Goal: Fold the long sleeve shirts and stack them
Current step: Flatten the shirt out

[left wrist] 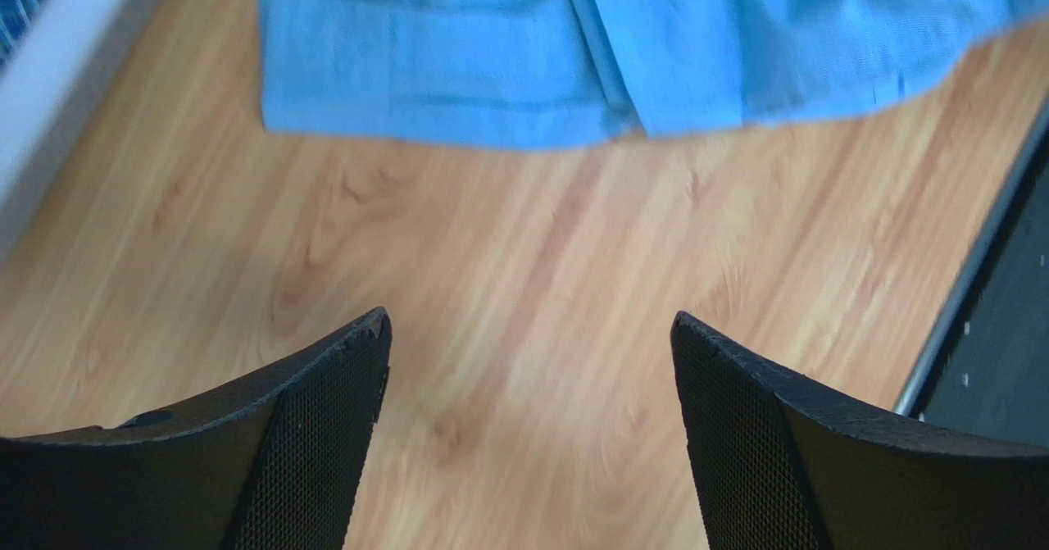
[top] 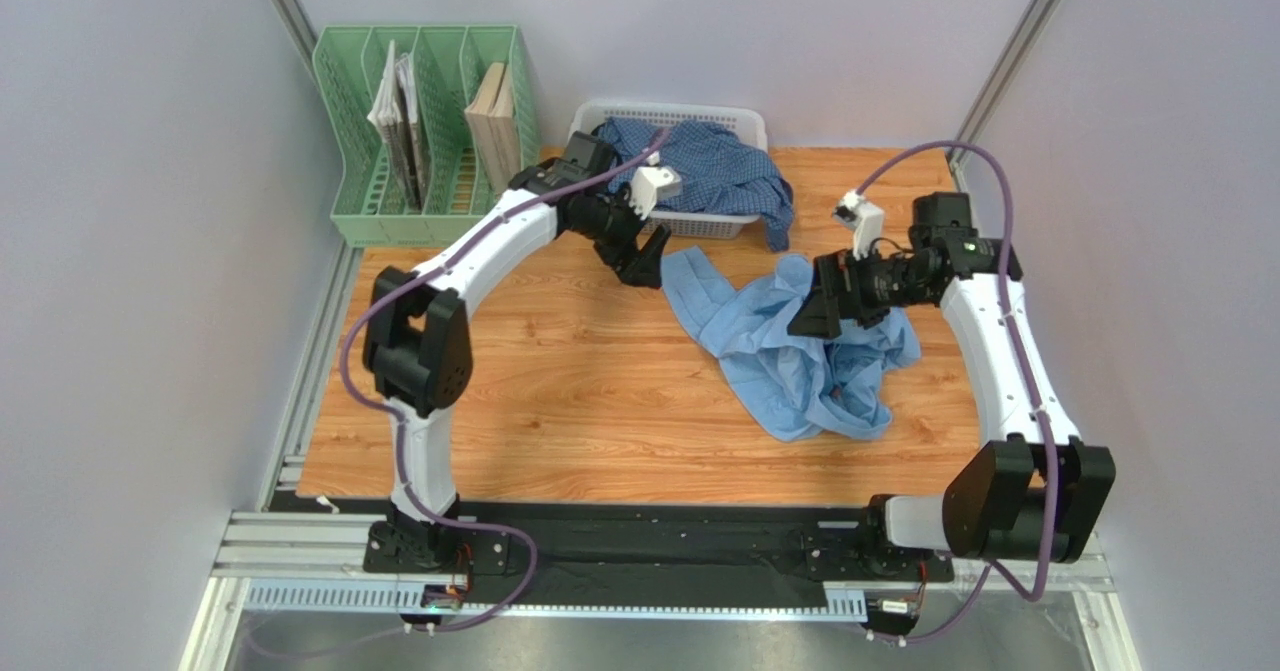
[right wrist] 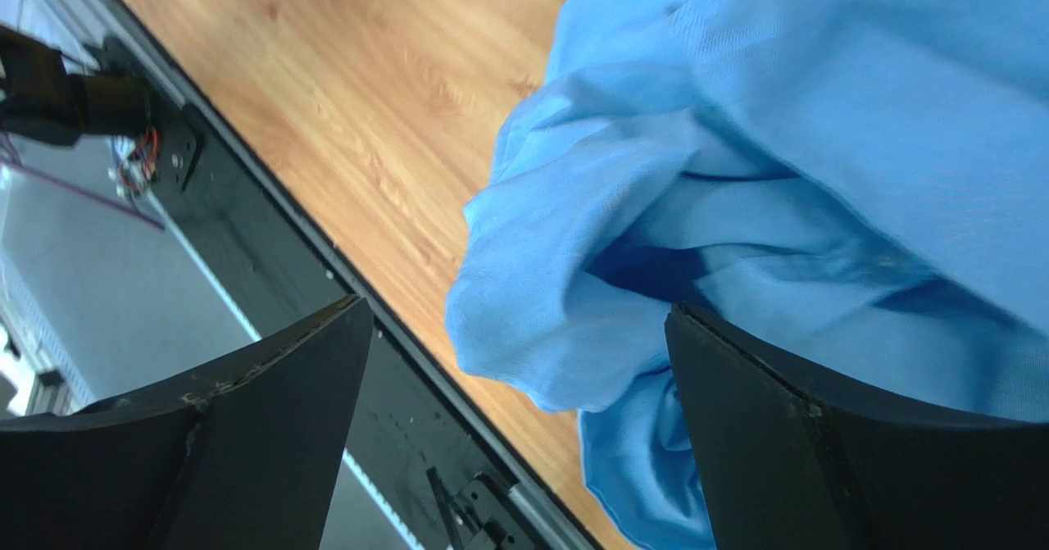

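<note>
- On the wooden table (top: pixel 571 386), right of centre, the light blue shirt (top: pixel 796 344) is seen crumpled and unfolded.
- The checked shirt (top: pixel 706 161) is heaped in the white basket (top: pixel 699 226), one part hanging over its rim.
- The left gripper (left wrist: pixel 530 329) is spread wide above bare wood, near the light blue shirt's hem, with nothing grasped.
- The right gripper (right wrist: pixel 517 310) is spread wide over the blue cloth, with nothing clamped.
- Books are stood in the green rack (top: pixel 349 176); their covers are too small to be read.

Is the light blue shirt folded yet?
No, not folded. The light blue shirt lies crumpled on the wooden table, bunched in loose wrinkles.
</note>
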